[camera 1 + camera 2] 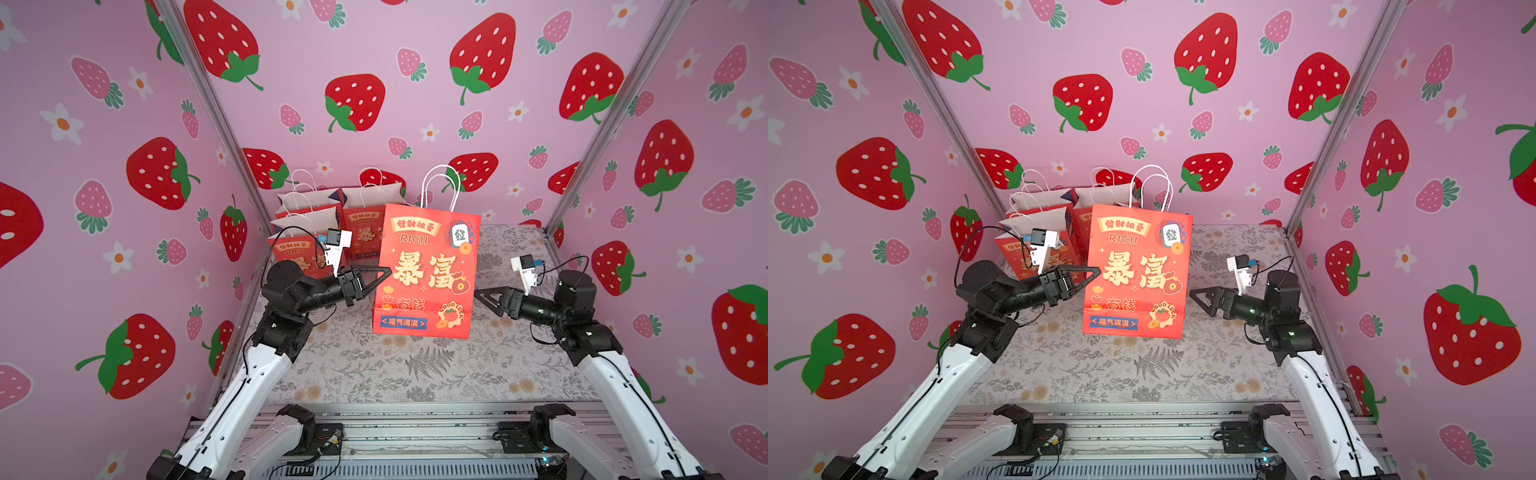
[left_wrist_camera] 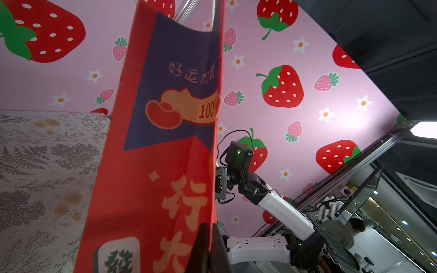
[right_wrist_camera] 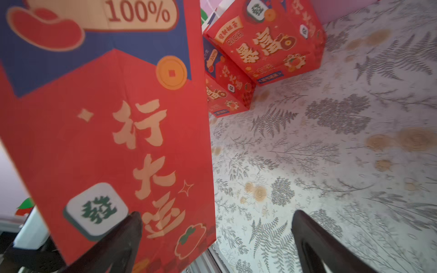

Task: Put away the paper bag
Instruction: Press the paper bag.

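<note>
The red paper bag (image 1: pixel 426 270) (image 1: pixel 1138 270) with white handles hangs upright over the middle of the flowered tablecloth, and its bottom looks lifted clear of the cloth. My left gripper (image 1: pixel 388 271) (image 1: pixel 1098 271) is shut on the bag's left edge, about halfway up. In the left wrist view the two fingers (image 2: pixel 203 245) pinch the paper bag's (image 2: pixel 160 141) front corner fold. My right gripper (image 1: pixel 478 296) (image 1: pixel 1192 293) (image 3: pixel 216 214) is open at the bag's lower right side. The paper bag's (image 3: pixel 106 130) side panel reaches between the wide fingers, but they do not grip it.
Three similar red bags (image 1: pixel 370 224) (image 3: pixel 264 47) stand together in the back left corner against the strawberry wall. The flowered cloth (image 1: pixel 415 365) covers the table. Metal rails (image 1: pixel 395 419) run along the front edge. Pink walls enclose the table on three sides.
</note>
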